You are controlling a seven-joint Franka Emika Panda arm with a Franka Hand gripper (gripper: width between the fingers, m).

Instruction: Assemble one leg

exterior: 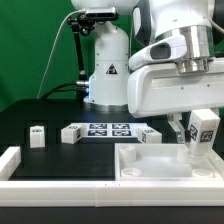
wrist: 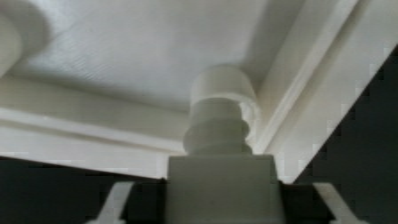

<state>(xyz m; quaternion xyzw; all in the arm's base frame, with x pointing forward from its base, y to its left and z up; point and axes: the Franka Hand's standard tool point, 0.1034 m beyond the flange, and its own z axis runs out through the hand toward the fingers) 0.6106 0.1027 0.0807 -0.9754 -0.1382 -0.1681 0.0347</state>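
Observation:
My gripper (exterior: 199,130) is shut on a leg (exterior: 204,136), a white stubby block with a tag marker on its face. It holds the leg upright over the corner of the white tray (exterior: 150,176) at the exterior view's right. In the wrist view the leg (wrist: 219,120) runs out from between my fingers (wrist: 121,205), its threaded tip close to the tray's inner corner (wrist: 267,135). I cannot tell whether the tip touches the tray. Three more legs (exterior: 38,135) (exterior: 72,133) (exterior: 150,135) lie on the black table.
The marker board (exterior: 108,129) lies flat between the loose legs. A white L-shaped fence (exterior: 12,162) runs along the table's front and the exterior view's left. The robot's base (exterior: 105,60) and a green backdrop stand behind.

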